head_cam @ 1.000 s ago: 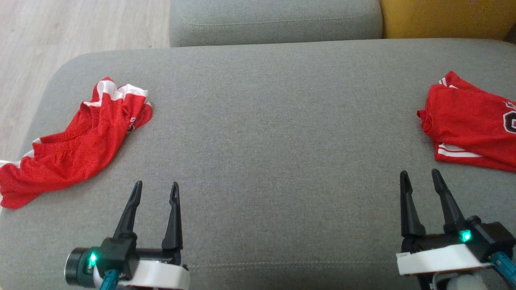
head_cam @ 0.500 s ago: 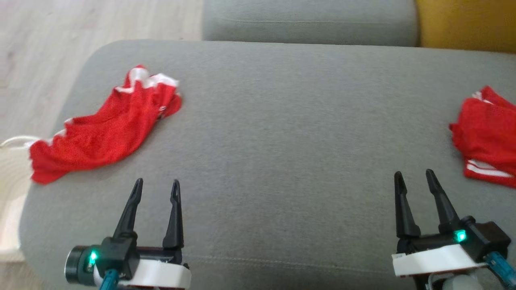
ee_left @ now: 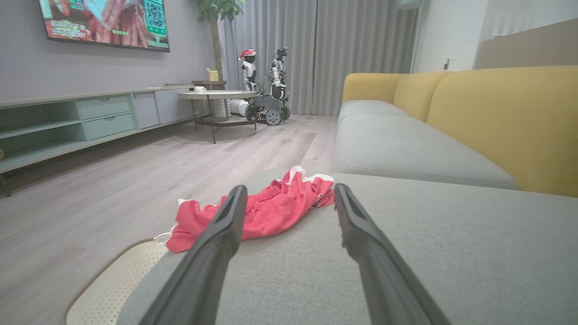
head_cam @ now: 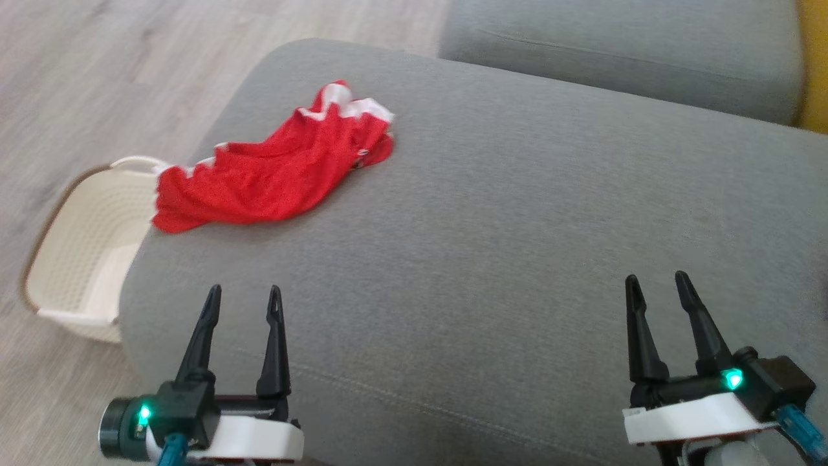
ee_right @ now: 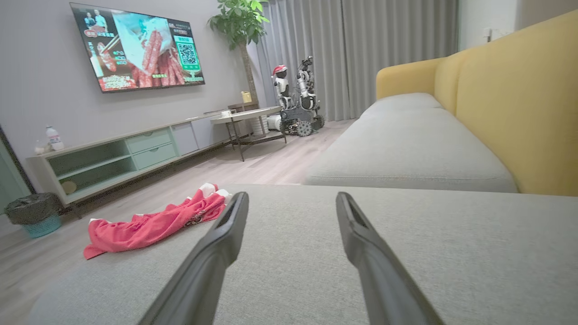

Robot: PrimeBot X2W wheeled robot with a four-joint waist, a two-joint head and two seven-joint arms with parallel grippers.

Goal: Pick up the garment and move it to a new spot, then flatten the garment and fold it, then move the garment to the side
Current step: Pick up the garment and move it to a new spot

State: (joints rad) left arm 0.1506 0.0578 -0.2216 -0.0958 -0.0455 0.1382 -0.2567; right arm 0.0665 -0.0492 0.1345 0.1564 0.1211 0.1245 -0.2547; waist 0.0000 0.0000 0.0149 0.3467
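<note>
Grey cushion (head_cam: 485, 226) is faced by the left gripper (head_cam: 244, 291) and right gripper (head_cam: 656, 278), both held empty with fingers apart; crumpled red cloth (head_cam: 278, 178) is seen at its far left corner, near a white basket (head_cam: 84, 252).

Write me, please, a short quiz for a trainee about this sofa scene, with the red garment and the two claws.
1. True or false: the left claw is holding the red garment.
2. What stands on the floor beside the grey cushion? A) a black bucket B) a white basket C) a cardboard box
3. Is the right claw open or shut?

Key:
1. False: it is open and apart from the garment.
2. B.
3. Open, with nothing between its fingers.
</note>
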